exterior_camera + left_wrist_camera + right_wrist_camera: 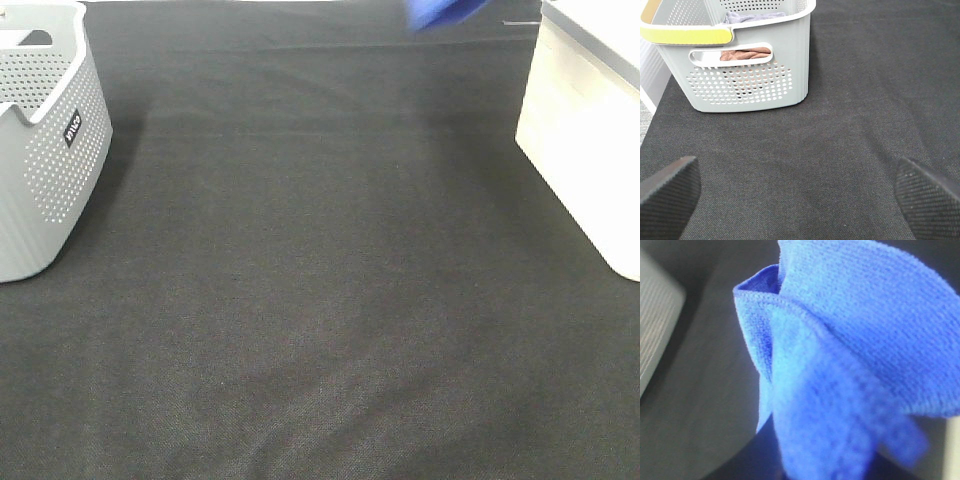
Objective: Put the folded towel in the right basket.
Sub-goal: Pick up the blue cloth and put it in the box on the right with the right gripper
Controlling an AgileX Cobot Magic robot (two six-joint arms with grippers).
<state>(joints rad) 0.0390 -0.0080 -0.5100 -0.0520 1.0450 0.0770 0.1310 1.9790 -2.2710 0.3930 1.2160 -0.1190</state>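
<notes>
The blue folded towel (438, 12) hangs in the air at the far top edge of the exterior view, just left of the white right basket (585, 130). In the right wrist view the towel (850, 355) fills the picture and hangs bunched right in front of the camera. It hides my right gripper's fingers, which hold it up off the black cloth. My left gripper (799, 195) is open and empty, with its dark pads (667, 195) wide apart high over the black cloth, facing the grey left basket (750, 75).
The grey perforated basket (40, 150) stands at the far left and holds a brown cloth (742, 53) and a grey cloth. A black cloth (320, 300) covers the table between the two baskets.
</notes>
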